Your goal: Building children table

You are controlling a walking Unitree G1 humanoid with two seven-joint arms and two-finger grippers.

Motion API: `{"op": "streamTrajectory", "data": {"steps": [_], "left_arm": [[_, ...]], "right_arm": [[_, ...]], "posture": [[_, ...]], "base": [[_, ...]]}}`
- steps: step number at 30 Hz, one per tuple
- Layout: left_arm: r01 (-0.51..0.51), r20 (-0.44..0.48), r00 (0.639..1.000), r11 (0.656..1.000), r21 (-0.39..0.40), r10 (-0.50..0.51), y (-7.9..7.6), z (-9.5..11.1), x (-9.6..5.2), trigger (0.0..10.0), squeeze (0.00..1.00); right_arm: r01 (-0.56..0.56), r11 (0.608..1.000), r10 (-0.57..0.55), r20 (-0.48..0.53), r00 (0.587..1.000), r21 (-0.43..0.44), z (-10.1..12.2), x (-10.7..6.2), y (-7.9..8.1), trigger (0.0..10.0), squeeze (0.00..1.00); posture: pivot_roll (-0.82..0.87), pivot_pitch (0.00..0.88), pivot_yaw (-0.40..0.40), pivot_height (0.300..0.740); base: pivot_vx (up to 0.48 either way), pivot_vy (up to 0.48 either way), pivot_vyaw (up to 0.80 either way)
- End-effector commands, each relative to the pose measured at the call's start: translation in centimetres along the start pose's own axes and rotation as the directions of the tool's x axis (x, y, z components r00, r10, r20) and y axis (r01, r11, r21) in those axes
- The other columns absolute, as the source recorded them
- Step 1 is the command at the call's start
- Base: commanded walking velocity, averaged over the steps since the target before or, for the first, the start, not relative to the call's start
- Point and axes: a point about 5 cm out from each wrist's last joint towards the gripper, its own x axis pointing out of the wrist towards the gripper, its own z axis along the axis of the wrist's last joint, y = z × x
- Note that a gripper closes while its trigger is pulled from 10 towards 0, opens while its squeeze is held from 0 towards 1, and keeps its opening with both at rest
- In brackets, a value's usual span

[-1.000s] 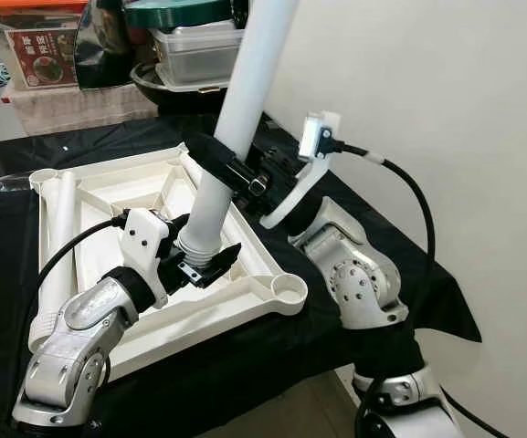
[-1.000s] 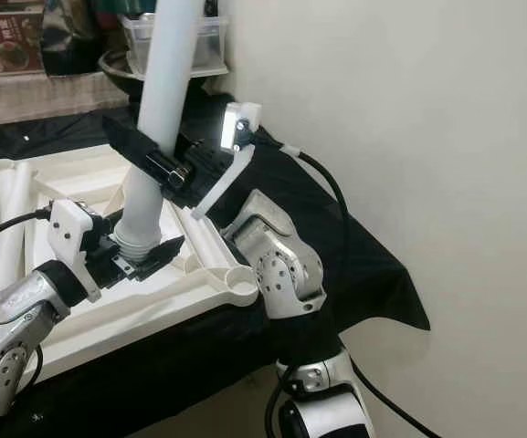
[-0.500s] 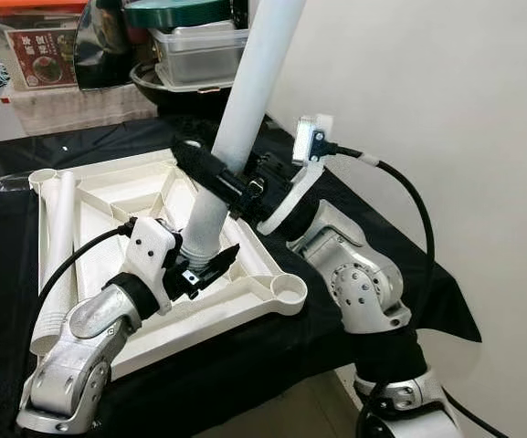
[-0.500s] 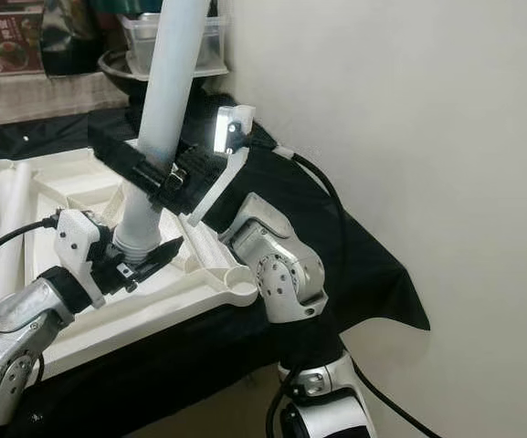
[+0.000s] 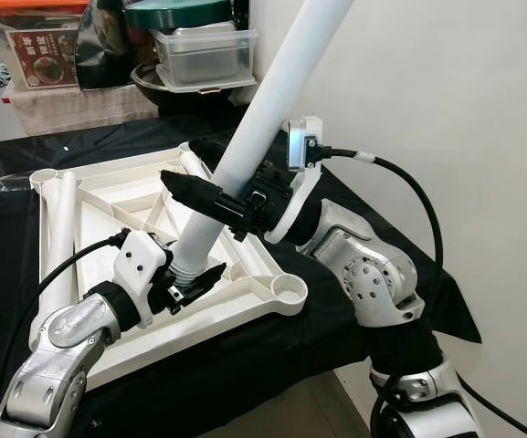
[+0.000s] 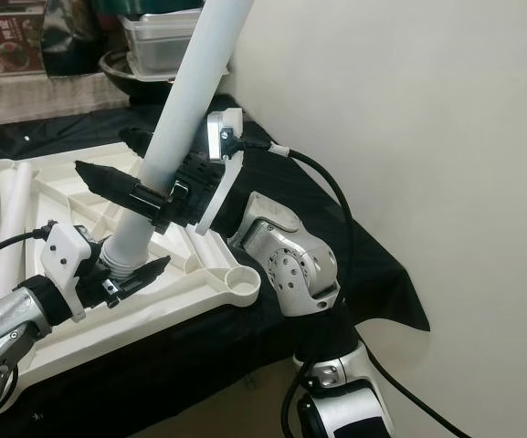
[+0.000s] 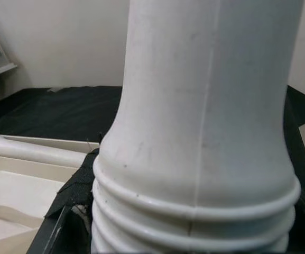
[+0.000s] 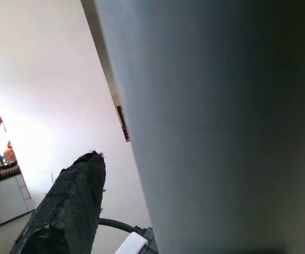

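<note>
A long white table leg [image 5: 268, 109] leans up and to the right over the upturned white tabletop [image 5: 117, 192], which lies on a black cloth. My right gripper [image 6: 108, 155] is open around the leg's middle, one black finger [image 5: 190, 190] on its near side. My left gripper [image 5: 190, 278] is shut on the leg's threaded lower end [image 7: 194, 211], just above the tabletop's ribs. A round corner socket [image 5: 288, 290] sits to the right of that end. A second white leg [image 5: 57, 237] lies along the tabletop's left side.
Stacked plastic containers [image 5: 199, 50], a printed box [image 5: 39, 55] and a dark bowl crowd the back of the table. A white wall [image 5: 446, 137] stands close on the right. The black cloth [image 5: 336, 328] hangs over the near table edge.
The leg has tipped further to the right at its top. My right gripper has swung down and left with it, and my left arm has dropped lower, still on the threaded end.
</note>
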Motion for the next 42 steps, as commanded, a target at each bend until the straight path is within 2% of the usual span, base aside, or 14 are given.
{"op": "streamTrajectory", "data": {"steps": [1,6,7,9,10,15,16,17,18,31,32,34,35,42], "left_arm": [[0.005,0.018,1.0,1.0,0.01,-0.006,-0.3,0.2,0.5,0.0,0.0],[0.015,0.008,1.0,1.0,0.008,-0.015,-0.7,-0.2,0.7,0.5,0.0],[0.019,-0.005,1.0,1.0,0.013,-0.018,-0.8,-0.4,0.6,3.9,0.0],[0.019,-0.005,1.0,1.0,0.013,-0.018,-0.8,-0.4,0.6,3.9,0.0],[0.021,-0.023,1.0,0.999,0.026,-0.02,-0.7,-0.7,0.6,10.0,0.0],[-0.007,-0.031,0.999,0.999,0.04,0.008,-0.4,-0.8,0.6,10.0,0.0],[-0.025,-0.028,0.999,0.998,0.052,0.026,-0.1,-0.8,0.6,10.0,0.38],[-0.025,-0.028,0.999,0.998,0.052,0.026,-0.1,-0.8,0.6,10.0,0.38],[-0.042,-0.028,0.999,0.998,0.053,0.044,0.3,-0.8,0.5,10.0,1.0],[-0.031,0.001,1.0,0.999,-0.009,0.031,-0.1,0.5,-1.3,10.0,1.0],[0.047,-0.019,0.999,0.998,-0.043,-0.048,-1.8,0.5,-2.2,10.0,0.41],[0.047,-0.019,0.999,0.998,-0.043,-0.048,-1.8,0.5,-2.2,10.0,0.41],[0.099,-0.037,0.994,0.993,-0.062,-0.102,-3.1,0.3,-2.9,10.0,0.0],[0.054,-0.043,0.997,0.995,-0.085,-0.058,-3.4,0.0,-3.4,10.0,0.0]], "right_arm": [[-0.018,1.0,0.018,0.003,1.0,0.006,0.0,0.4,0.3,0.8,0.0],[-0.027,0.999,0.026,0.019,0.999,0.029,0.0,0.4,0.4,0.0,0.0],[-0.032,0.999,0.031,0.019,0.999,0.033,0.0,0.3,0.5,0.0,0.0],[-0.032,0.999,0.031,0.019,0.999,0.033,0.0,0.3,0.5,0.0,0.0],[-0.039,0.999,0.039,0.021,0.999,0.032,0.0,0.2,0.5,0.0,0.0],[-0.041,0.999,0.04,0.02,0.999,0.032,0.0,0.1,0.6,0.0,0.0],[-0.04,0.999,0.04,0.016,0.999,0.028,-0.1,0.0,0.5,0.0,0.0],[-0.04,0.999,0.04,0.016,0.999,0.028,-0.1,0.0,0.5,0.0,0.0],[-0.029,1.0,0.029,-0.003,1.0,0.008,-0.2,-0.3,0.2,0.0,0.0],[0.072,0.987,-0.087,-0.096,0.992,-0.144,0.6,-3.2,-3.1,0.0,0.0],[0.164,0.96,-0.197,-0.129,0.972,-0.229,1.5,-4.7,-5.1,0.0,0.0],[0.164,0.96,-0.197,-0.129,0.972,-0.229,1.5,-4.7,-5.1,0.0,0.0],[0.272,0.914,-0.322,-0.132,0.937,-0.301,2.4,-5.9,-6.9,0.0,0.0],[0.371,0.855,-0.44,-0.128,0.889,-0.363,2.6,-7.6,-8.4,0.0,0.0]], "posture": [[0.08,0.0,-0.055,0.714],[0.08,0.0,-0.055,0.714],[0.08,0.0,-0.055,0.714],[0.08,0.0,-0.055,0.714],[0.08,0.0,-0.055,0.714],[0.08,0.0,-0.054,0.714],[0.08,0.0,-0.056,0.714],[0.08,0.0,-0.056,0.714],[0.08,0.0,-0.058,0.714],[0.08,0.0,-0.064,0.714],[0.08,0.0,-0.07,0.714],[0.08,0.0,-0.07,0.714],[0.09,0.0,-0.078,0.714],[0.09,0.0,-0.081,0.714]], "base": [[0.0,0.0,0.0],[0.0,0.0,0.0],[0.0,0.0,0.0],[0.0,0.0,0.0],[0.0,0.0,0.0],[0.0,0.0,0.0],[0.0,0.0,0.0],[0.0,0.0,0.0],[0.0,0.0,0.0],[0.0,0.0,0.0],[0.0,0.0,0.0],[0.0,0.0,0.0],[0.0,0.0,0.0],[0.0,0.0,0.0]]}}
